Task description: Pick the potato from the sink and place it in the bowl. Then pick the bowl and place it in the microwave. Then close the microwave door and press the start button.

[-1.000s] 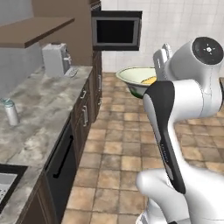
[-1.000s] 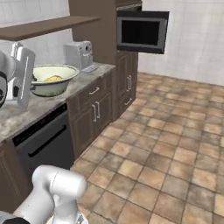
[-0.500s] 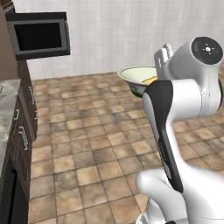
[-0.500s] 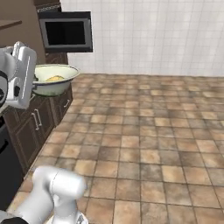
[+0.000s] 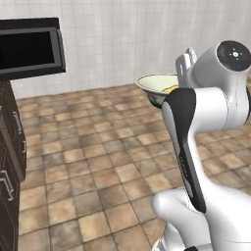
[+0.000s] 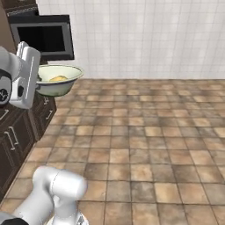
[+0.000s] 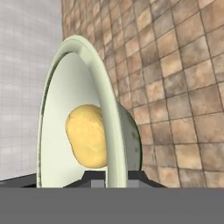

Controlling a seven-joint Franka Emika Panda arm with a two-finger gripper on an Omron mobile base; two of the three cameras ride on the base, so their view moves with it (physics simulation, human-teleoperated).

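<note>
My gripper (image 7: 114, 176) is shut on the thin rim of the pale cream-green bowl (image 7: 61, 113) and holds it in the air. The yellow potato (image 7: 87, 136) lies inside it. From the left base view the bowl (image 5: 155, 85) juts out to the left of the hand, with the potato (image 5: 171, 89) just showing at its rim. In the right base view the bowl (image 6: 58, 85) sits to the right of the gripper (image 6: 38, 81), and the potato (image 6: 58, 78) rests in it. The microwave (image 5: 29, 49) (image 6: 44, 37), with its dark glass front, is up at the far left. The sink is out of view.
Dark brown cabinet fronts (image 5: 10, 162) (image 6: 17, 127) run along the left edge below the microwave. Brown tiled floor (image 6: 145, 136) spreads ahead and to the right, ending at a white tiled wall (image 5: 127, 39).
Both base views have swung round: the counter, the coffee machine and the cabinets slid off to the left, so the camera moved. The bowl with the potato stays in the gripper as before.
</note>
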